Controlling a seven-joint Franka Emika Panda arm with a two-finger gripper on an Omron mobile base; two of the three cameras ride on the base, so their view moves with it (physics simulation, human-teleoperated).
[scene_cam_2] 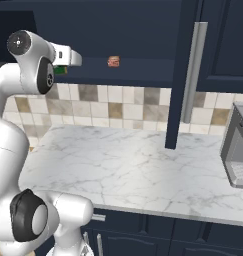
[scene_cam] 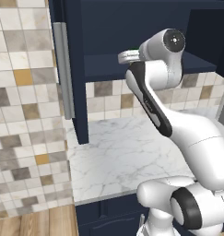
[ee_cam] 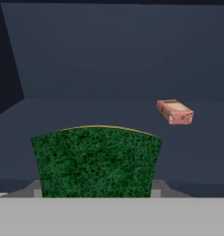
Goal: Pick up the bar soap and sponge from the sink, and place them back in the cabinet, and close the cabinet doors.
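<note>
The sponge (ee_cam: 96, 161) fills the lower middle of the hand view, green with a thin yellow edge on top, clamped between the gripper (ee_cam: 96, 191) fingers at its two sides. In the right base view it peeks out green (scene_cam_2: 61, 70) at the upper left, at the cabinet (scene_cam_2: 143, 35) shelf. The bar soap (ee_cam: 174, 112) lies flat on that shelf, right of centre, apart from the sponge. Both doors (scene_cam: 67, 69) stand open above the marble counter (scene_cam_2: 143, 165)
</note>
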